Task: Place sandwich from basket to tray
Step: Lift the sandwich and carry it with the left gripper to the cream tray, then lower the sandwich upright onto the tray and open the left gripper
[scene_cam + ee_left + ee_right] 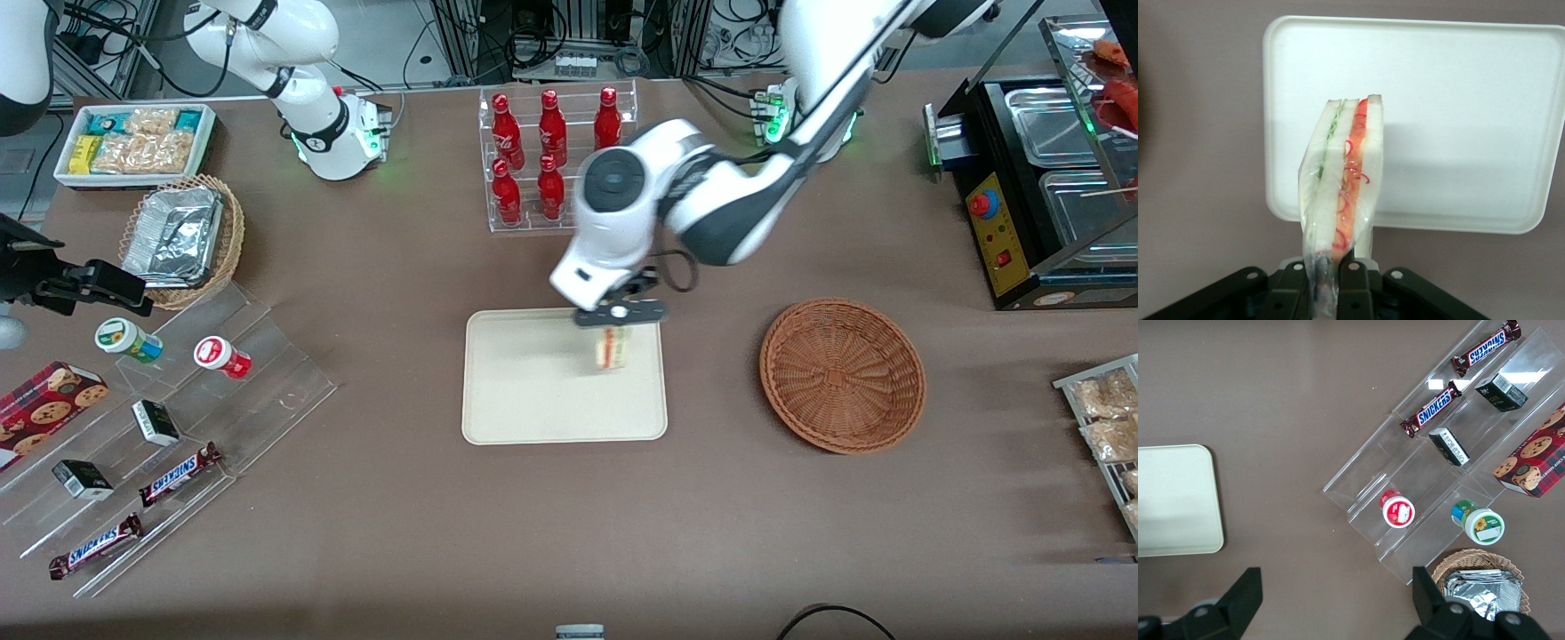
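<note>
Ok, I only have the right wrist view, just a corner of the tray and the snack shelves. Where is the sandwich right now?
Observer: The sandwich is held in the left gripper, jaws closed on it, hanging over the tray.
Operator: Which part of the tray is it over?
Observer: Over the tray's end nearest the basket, toward the edge farther from the front camera.
Operator: Anything left in the basket?
Observer: No, the front view shows only bare wicker inside.
Operator: Is the tray free to take it?
Observer: Yes, the left wrist view shows a bare white surface under the sandwich.
</note>
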You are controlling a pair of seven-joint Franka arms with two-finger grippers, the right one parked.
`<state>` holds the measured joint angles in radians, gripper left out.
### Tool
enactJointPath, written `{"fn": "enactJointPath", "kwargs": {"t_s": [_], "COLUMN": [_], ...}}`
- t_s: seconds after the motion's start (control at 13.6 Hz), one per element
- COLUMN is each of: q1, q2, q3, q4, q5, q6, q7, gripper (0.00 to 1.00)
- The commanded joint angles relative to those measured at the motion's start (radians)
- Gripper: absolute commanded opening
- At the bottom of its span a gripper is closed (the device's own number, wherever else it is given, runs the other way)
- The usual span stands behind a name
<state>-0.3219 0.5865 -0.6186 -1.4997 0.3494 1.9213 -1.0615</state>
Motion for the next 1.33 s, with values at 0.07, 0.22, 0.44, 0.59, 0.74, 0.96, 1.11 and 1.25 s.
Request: {"fn": "enactJointPath", "kwargs": {"t_s": [0.07,0.22,0.44,0.59,0.74,0.96,1.11,1.25], "q1": [-0.109,-0.131,-0.152,-0.155,-0.155,-0.173,-0.175,-0.171], "q2": [0.17,0.205,0.289,0.311,0.314,0.32,0.314,0.288], "q3": [0.008,0.011,0.013,0.013,0.014,0.06,0.062,0.06], "q4": [0.102,0.102,0.16,0.18,0.184,0.185,0.185,0.185], "q5": [0.137,0.195,0.262,0.293,0.296,0.295,0.293,0.284], "q6": [0.1,0.136,0.173,0.173,0.173,0.174,0.17,0.151], "q7": [-0.115,-0.165,-0.218,-0.252,-0.252,-0.253,-0.253,-0.253], "gripper": [0.0,0.0,0.0,0.0,0.0,0.13,0.82,0.99]}}
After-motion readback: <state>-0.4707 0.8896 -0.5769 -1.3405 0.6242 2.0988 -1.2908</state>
